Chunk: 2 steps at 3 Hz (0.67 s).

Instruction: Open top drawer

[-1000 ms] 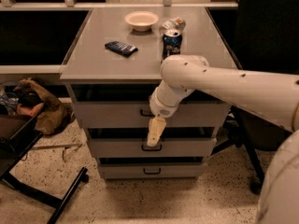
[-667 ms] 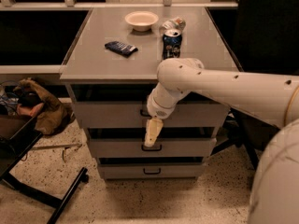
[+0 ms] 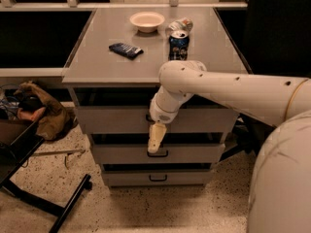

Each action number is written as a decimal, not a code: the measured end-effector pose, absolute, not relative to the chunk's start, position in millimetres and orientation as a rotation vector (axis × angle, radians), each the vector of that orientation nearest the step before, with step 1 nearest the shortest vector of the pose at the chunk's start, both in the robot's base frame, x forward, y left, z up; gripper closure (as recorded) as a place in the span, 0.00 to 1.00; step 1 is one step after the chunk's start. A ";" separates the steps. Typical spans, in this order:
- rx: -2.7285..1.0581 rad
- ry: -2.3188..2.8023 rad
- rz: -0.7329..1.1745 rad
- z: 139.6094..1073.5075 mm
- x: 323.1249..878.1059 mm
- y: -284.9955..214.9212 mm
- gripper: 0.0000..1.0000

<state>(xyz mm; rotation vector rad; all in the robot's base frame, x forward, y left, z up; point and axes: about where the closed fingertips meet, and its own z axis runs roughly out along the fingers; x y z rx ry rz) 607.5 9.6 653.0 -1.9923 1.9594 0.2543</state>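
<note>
The top drawer [image 3: 112,120] is a wide, flat grey front, mid-frame. The end effector [image 3: 153,147] hangs by its bottom edge; I cannot tell how wide it is.

Nothing legible anywhere, not even on can [image 3: 178,43] or dark packet [image 3: 126,50]; gripper [image 3: 153,147] pointing down below top drawer [image 3: 112,120], tip just above middle drawer's handle [image 3: 158,154]

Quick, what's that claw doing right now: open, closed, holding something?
Claw: cannot be told whether open or closed; it points down, tip at the middle drawer's handle, below the top drawer.
</note>
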 end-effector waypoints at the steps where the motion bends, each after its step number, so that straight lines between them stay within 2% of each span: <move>1: -1.997 1.974 0.293 653.0 599.2 7.9 0.00; 2: -1.997 1.995 0.333 656.5 587.5 5.3 0.00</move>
